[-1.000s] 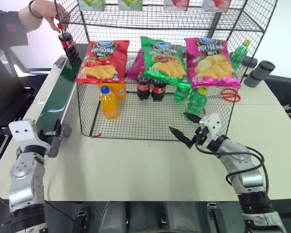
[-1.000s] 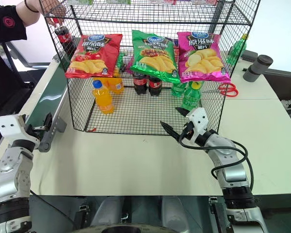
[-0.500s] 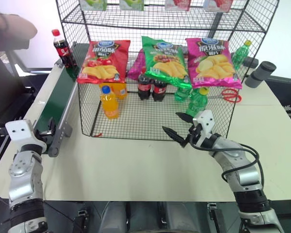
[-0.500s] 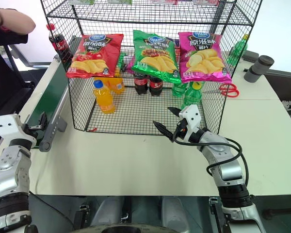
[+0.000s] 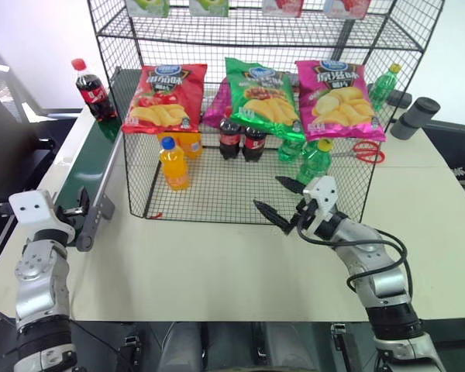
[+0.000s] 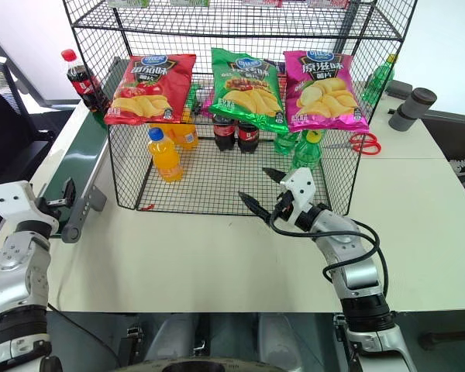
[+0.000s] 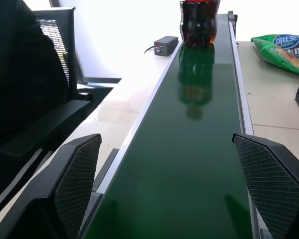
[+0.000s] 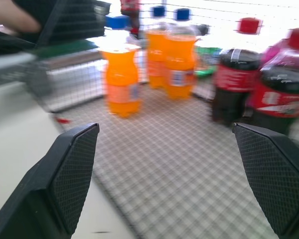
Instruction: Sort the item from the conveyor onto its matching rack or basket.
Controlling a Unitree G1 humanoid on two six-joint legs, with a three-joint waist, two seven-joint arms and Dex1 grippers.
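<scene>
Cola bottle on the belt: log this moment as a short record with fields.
item: cola bottle, red cap, upright at the far end of the belt, nobody holding it
belt: dark green belt, running along the left side of the rack
rack: black wire rack; on its floor two cola bottles, orange soda bottles, green bottles
left gripper: open, at the near end of the belt, facing the bottle
right gripper: open, in front of the rack

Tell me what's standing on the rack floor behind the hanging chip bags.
Orange soda bottles, two cola bottles and green bottles stand on the rack floor. The chip bags cover some of their tops.
</scene>
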